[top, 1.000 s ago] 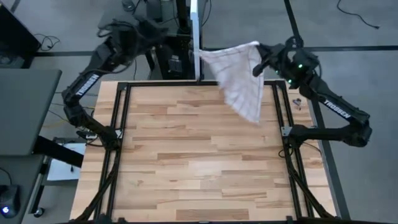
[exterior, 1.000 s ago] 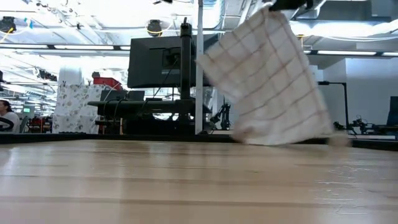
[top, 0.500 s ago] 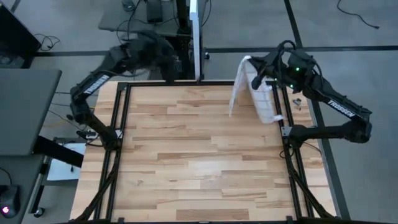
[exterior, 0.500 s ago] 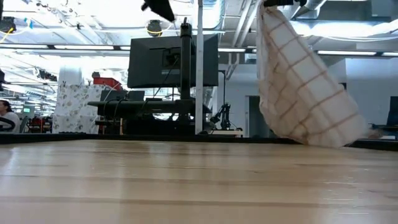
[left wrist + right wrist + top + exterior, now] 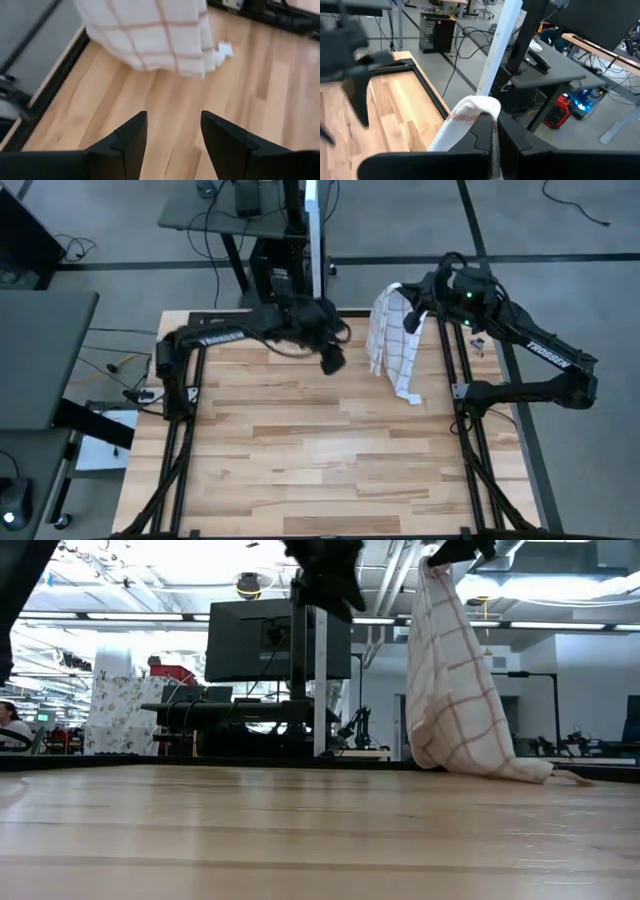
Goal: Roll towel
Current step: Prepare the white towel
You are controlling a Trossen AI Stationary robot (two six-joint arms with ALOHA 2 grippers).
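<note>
The towel (image 5: 394, 345), white with a red-brown grid, hangs in slack folds from my right gripper (image 5: 413, 312) over the table's far right part. Its lower end (image 5: 520, 770) lies on the wood, and the small white tag (image 5: 223, 50) shows at a bottom corner. My right gripper (image 5: 495, 136) is shut on the cloth. My left gripper (image 5: 333, 358) hovers above the table just left of the towel. In the left wrist view it (image 5: 173, 131) is open with nothing between the fingers, which point at the towel's lower part (image 5: 145, 35). My right gripper pinches a bunched top part of the towel (image 5: 471, 111) between its two shut fingers, several layers gathered together. The towel hangs below the fingers in slack folds (image 5: 450, 670). Its lower corner (image 5: 409, 394) rests on the table.
The wooden table (image 5: 300, 450) is bordered by a black frame (image 5: 197, 380). A white post (image 5: 313, 240) and a monitor stand (image 5: 280, 640) rise behind the far edge. Bare wood stretches toward the near edge.
My left arm has swung from beyond the table's far left corner toward the right and down, ending close beside the towel. The towel, spread wide in the air a second ago, has collapsed into a narrow hanging bundle, its lower end now resting on the table.
</note>
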